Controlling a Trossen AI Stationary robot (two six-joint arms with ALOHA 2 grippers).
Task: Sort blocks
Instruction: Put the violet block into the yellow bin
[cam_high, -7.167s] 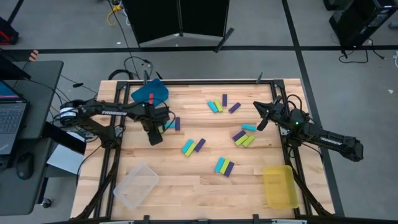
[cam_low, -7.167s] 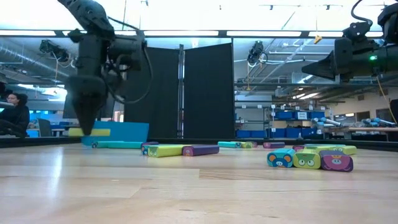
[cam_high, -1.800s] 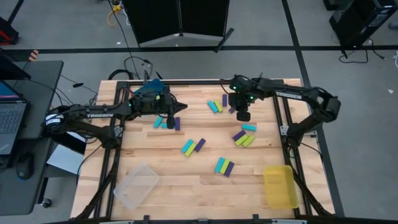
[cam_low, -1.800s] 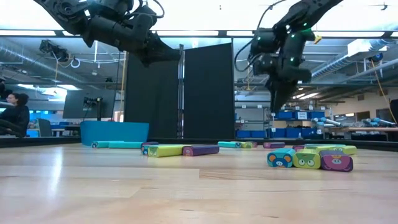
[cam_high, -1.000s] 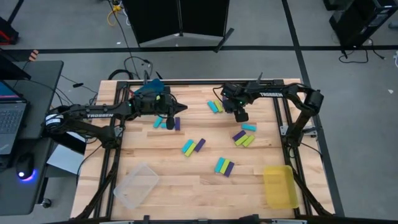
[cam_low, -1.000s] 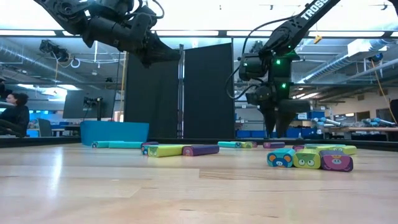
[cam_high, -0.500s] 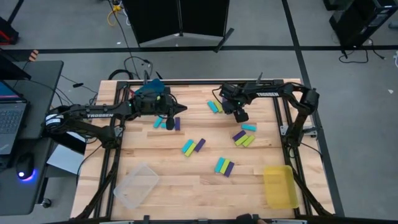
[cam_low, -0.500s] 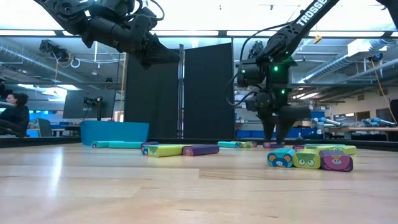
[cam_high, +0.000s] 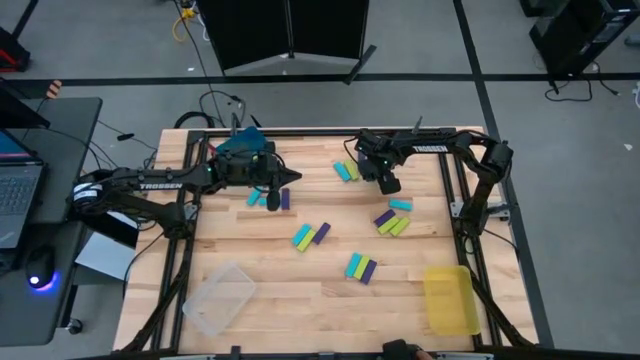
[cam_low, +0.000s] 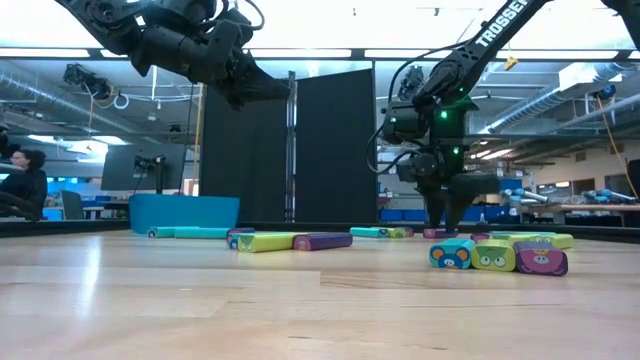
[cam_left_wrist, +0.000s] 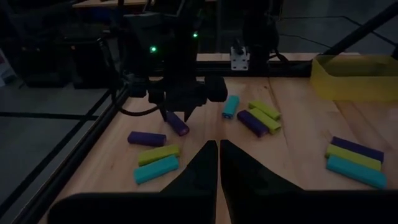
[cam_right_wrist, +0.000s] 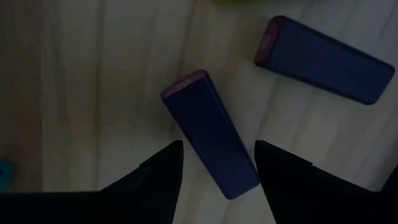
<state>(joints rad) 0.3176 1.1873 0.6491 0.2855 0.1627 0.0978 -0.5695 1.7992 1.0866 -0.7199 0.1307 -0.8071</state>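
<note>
While descending: right gripper (cam_right_wrist: 217, 165) is straddling purple block (cam_right_wrist: 211, 134), jaws open, block skewed.
Advice: squaring before closing.
Left gripper (cam_left_wrist: 218, 163): hovering, closed.

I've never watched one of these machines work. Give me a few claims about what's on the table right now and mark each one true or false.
1. The right gripper has its fingers apart, one on each side of a purple block lying on the table. True.
2. The yellow bin is full of blocks. False: no blocks show in it.
3. The left gripper has its fingers shut and holds nothing. True.
4. The clear bin sits next to the right arm. False: it sits at the table's near corner on the left arm's side.
5. Every block on the table is purple. False: cyan and lime green ones lie there too.
</note>
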